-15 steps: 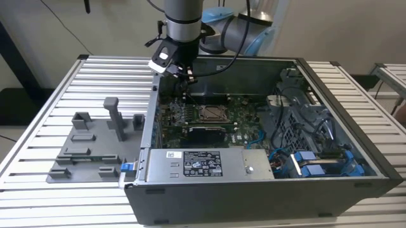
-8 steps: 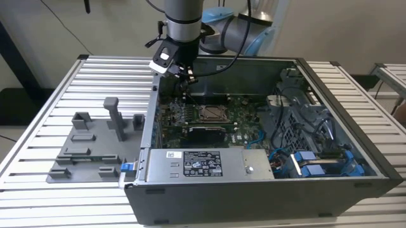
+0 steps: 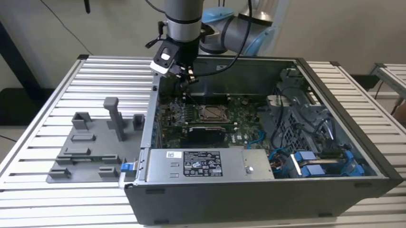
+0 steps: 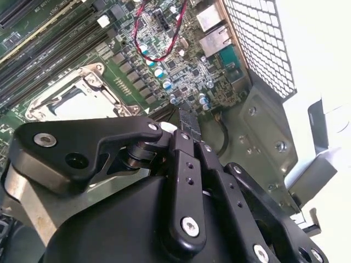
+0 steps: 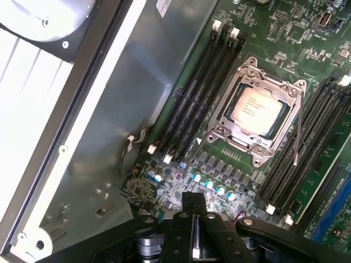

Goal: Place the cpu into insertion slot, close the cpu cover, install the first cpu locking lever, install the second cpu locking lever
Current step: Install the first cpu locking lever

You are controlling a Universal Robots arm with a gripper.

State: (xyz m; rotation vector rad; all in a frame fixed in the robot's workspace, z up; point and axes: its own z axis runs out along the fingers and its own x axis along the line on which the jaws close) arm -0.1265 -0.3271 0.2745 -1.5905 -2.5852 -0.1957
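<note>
Black metal hand (image 5: 193, 204): hanging shut, fingers pressing together and gripping nothing, short of the cpu cover (image 5: 231, 97), nearest the row of capacitors (image 5: 209, 183).
Silvery cpu cover: lying down flat beyond the capacitors.
Silver-tan cpu (image 5: 256, 107): sitting inside the cover's window, already seated.
Thin wire locking lever (image 5: 296, 137): standing up from the cover's right side; it is not latched.
Handling, judged: the lever is looking light, springy and slippery, best taken at its bent free end, keeping off the fragile cpu.

Above the motherboard (image 4: 181, 71) the fingers (image 4: 186, 123) meet; cpu cover (image 4: 98, 87) nearby.
</note>
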